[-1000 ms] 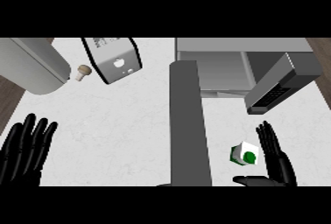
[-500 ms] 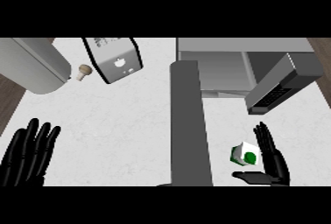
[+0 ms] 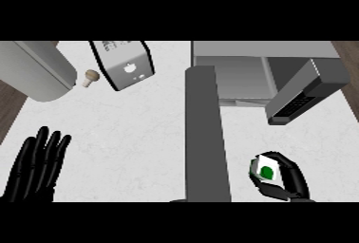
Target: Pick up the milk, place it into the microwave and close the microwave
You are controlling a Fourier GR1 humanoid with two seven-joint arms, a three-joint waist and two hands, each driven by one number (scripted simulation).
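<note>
Right robot hand [image 3: 289,180]: you've got it at the lower right of the view, fingers and thumb curled round the milk carton, so it has hold of it.
Milk carton [image 3: 266,168]: look low on the right, it sits inside that curled hand; you can see its white face with the green spot turned toward you, tilted, and black fingers wrap its right side and underside.
Left robot hand [image 3: 38,166]: you see it at the lower left, fingers straight and pointing up the view, spread a little, holding nothing, resting by the edge of the surface.
Surface [image 3: 140,123]: white and speckled, it carries everything you see here.
Microwave [image 3: 242,71]: at the upper right, well apart from the carton; its grey cavity shows open to you.
Microwave door [image 3: 207,133]: swung wide, a long dark grey slab running down the middle of your view, just left of the carton.
Control panel [image 3: 301,97]: a dark slanted strip on the microwave's right side, above the right hand.
</note>
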